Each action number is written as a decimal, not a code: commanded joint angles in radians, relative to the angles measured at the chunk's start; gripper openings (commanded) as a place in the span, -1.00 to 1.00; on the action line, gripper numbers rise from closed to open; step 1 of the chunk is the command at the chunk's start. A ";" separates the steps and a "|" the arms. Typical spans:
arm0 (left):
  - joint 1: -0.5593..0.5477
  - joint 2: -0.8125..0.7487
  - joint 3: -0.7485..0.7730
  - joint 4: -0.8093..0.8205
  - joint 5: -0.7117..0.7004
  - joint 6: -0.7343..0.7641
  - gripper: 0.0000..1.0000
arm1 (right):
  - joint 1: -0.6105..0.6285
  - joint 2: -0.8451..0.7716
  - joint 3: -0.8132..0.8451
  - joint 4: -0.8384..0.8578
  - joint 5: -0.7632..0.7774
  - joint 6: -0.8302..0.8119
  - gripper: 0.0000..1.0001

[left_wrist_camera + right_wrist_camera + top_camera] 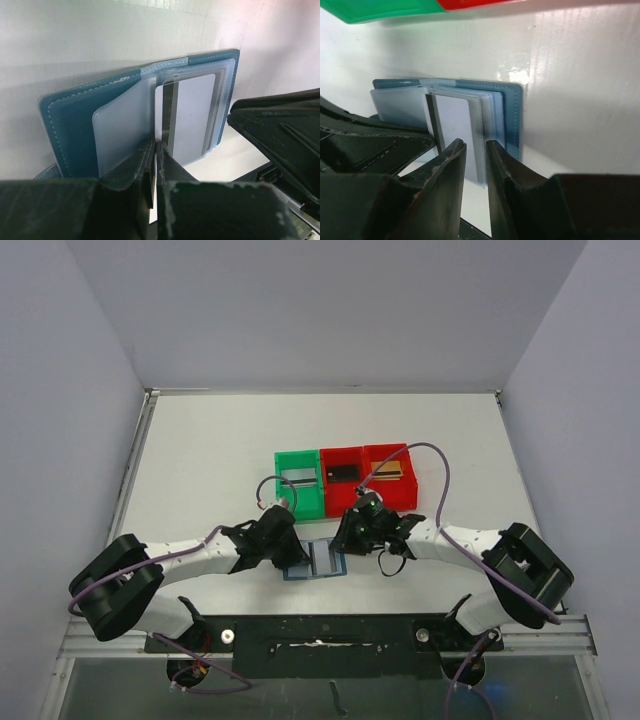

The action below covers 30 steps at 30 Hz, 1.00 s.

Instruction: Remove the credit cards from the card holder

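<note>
The blue card holder (316, 561) lies open on the table between my two grippers. Its clear sleeves fan out over the blue cover (75, 125). A white credit card (192, 117) with a dark stripe sits in one sleeve and also shows in the right wrist view (452, 122). My left gripper (156, 146) is shut, its tips at the white card's left edge by the fold; the card's edge is pinched between them. My right gripper (475, 146) hovers over the white card's right edge, jaws a narrow gap apart with nothing pinched.
Behind the holder stand a green bin (285, 498) and two red bins (333, 501) (404, 493), each holding a card. Their rims (385, 11) show at the top of the right wrist view. The right gripper's body (280, 135) sits close to the holder's right side.
</note>
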<state>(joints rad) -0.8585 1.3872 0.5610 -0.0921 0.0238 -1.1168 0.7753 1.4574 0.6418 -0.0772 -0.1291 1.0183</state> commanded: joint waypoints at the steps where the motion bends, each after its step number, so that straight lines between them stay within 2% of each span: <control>1: -0.003 -0.023 0.010 -0.011 -0.026 0.020 -1.00 | 0.023 -0.062 0.046 -0.005 0.031 -0.039 -0.50; 8: -0.003 -0.030 0.007 -0.016 -0.025 0.017 -1.00 | 0.028 -0.004 0.022 0.132 -0.101 -0.029 -0.46; 18: -0.003 -0.050 0.004 -0.033 -0.041 0.008 -1.00 | 0.032 0.099 0.064 -0.036 -0.013 -0.021 -0.57; 30: -0.001 -0.098 -0.008 -0.085 -0.078 0.011 -1.00 | 0.032 0.122 0.070 -0.026 -0.023 -0.027 -0.58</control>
<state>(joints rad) -0.8585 1.3170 0.5549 -0.1673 -0.0238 -1.1172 0.8001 1.5482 0.6983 -0.0486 -0.1925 1.0122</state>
